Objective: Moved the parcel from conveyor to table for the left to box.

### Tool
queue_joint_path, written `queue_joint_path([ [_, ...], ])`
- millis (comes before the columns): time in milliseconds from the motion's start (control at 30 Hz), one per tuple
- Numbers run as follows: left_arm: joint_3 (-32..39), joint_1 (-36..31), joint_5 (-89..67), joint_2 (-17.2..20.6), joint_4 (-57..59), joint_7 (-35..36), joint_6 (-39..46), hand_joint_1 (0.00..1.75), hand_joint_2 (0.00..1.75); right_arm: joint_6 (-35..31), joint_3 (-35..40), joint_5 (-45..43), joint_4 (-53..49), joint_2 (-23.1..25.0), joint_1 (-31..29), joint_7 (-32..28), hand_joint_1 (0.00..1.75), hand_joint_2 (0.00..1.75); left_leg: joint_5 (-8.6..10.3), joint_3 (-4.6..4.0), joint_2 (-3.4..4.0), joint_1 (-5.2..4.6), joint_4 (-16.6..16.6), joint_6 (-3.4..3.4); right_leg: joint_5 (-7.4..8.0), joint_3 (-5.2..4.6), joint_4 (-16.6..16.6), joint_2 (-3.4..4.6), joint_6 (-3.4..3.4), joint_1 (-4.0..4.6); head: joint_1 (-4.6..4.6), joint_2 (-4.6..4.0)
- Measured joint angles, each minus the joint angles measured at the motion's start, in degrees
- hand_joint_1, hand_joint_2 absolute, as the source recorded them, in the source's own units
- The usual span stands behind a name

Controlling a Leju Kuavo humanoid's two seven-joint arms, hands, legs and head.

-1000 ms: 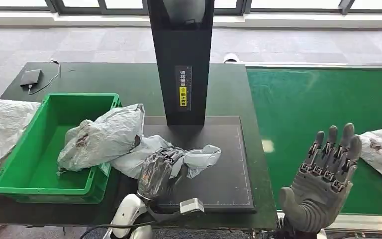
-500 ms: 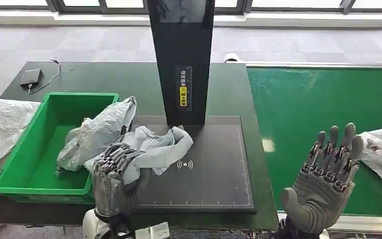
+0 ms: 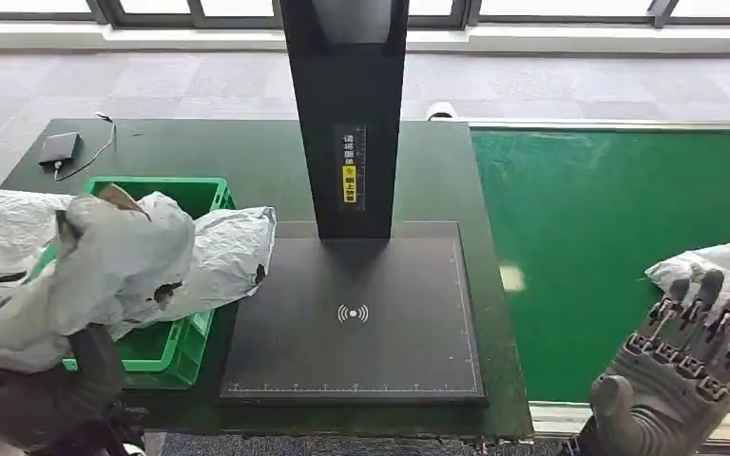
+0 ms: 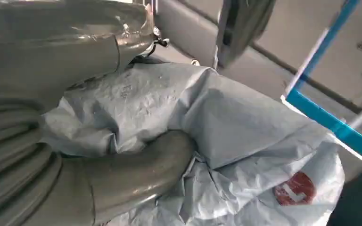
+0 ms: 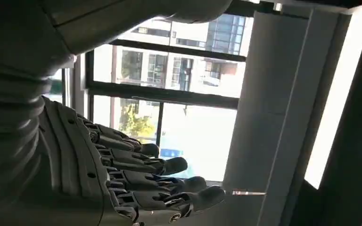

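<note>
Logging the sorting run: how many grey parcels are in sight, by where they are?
Held by the left hand: 1 held parcel
On the green bin: 1 bin parcel
On the conveyor: 1 conveyor parcel
On the far left: 1 side parcel
Total: 4

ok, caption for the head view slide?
Left hand holds a grey parcel raised beside the green box; right hand open by the conveyor.

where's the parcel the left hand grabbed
In the head view it is at lower left: the grey parcel is held up by the left hand, above the green bin's near edge.
</note>
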Motion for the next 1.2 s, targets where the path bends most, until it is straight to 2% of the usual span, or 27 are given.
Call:
queue_joint_path([
  [100,4.9,-4.5,-5.08,-0.13,3.18,1.08,0.0,1.75,1.75,-2.57,0.02,-0.39,-0.54,-0.04,0.92,0.0,0.0,1.75,0.04,0.03,-0.04,-0.01,0.0,0.0,0.01,0.01,-0.01,-0.04,0.0,-0.01,0.0,0.0],
  [233,11.65,-12.63,-16.79,0.15,16.73,9.1,-0.15,1.75,1.75,-4.67,0.02,-0.85,-0.76,-0.22,1.23,-0.02,0.0,1.75,0.14,-0.01,-0.01,-0.01,0.0,-0.02,0.23,0.02,0.01,-0.04,-0.1,-0.01,0.02,0.0],
  [367,16.62,-20.28,-20.01,2.24,31.38,15.92,-0.15,1.75,1.75,-4.61,0.02,-1.11,-0.74,-0.52,1.15,-0.02,0.0,1.75,0.24,-0.02,0.05,-0.01,0.0,-0.03,0.31,-0.02,0.02,0.05,-0.07,-0.01,0.02,0.0],
  [467,18.07,-24.14,-20.85,4.05,40.05,18.17,-0.66,1.75,1.75,-4.13,0.02,-1.18,-0.74,-0.72,1.13,0.0,0.0,1.75,0.3,-0.04,0.04,0.0,0.0,-0.06,0.33,-0.03,0.04,0.05,-0.11,0.01,0.0,-0.02],
  [633,18.2,-30.23,-27.72,6.54,56.01,26.41,-4.66,1.75,1.75,-0.41,0.02,-0.41,-0.74,-0.7,0.88,0.0,0.0,1.75,0.31,-0.07,0.03,0.0,0.0,-0.04,0.33,-0.04,0.05,0.03,-0.11,0.0,0.02,0.0],
  [833,18.2,-33.82,-28.52,7.54,69.05,27.28,-4.13,1.75,1.75,2.08,-0.17,0.61,-0.74,-0.35,0.79,0.02,0.0,1.75,0.31,-0.11,0.02,0.0,0.0,-0.04,0.33,-0.06,0.04,0.04,-0.11,0.0,0.0,0.0],
  [867,18.2,-34.35,-28.52,7.65,70.22,27.28,-4.09,0.0,1.75,2.12,-0.2,0.63,-0.74,-0.31,0.79,0.0,0.0,1.75,0.31,-0.11,0.0,-0.01,0.0,-0.04,0.32,-0.04,0.04,0.02,-0.1,-0.01,0.0,0.0],
  [900,18.2,-34.82,-28.52,7.78,71.14,27.28,-4.09,0.0,0.0,2.23,-0.2,0.66,-0.74,-0.26,0.78,0.02,0.0,1.75,0.31,-0.11,-0.03,-0.01,0.0,-0.04,0.3,-0.04,0.04,-0.01,-0.08,-0.01,0.02,-0.02],
  [1067,18.22,-34.78,-24.45,8.02,71.09,25.32,-4.95,0.0,0.0,2.45,-2.09,2.67,-0.74,0.9,0.83,0.02,0.0,1.75,0.31,-0.1,-0.03,0.0,0.0,-0.04,0.28,-0.01,0.04,-0.03,-0.08,0.0,0.02,0.0],
  [1200,17.26,-30.16,-13.67,6.44,61.15,21.09,-10.59,0.0,0.0,1.45,-4.22,4.22,-0.74,1.66,1.19,0.04,0.0,1.75,0.31,-0.11,0.01,-0.01,0.0,-0.04,0.29,-0.04,0.03,0.03,-0.08,-0.02,0.02,0.0],
])
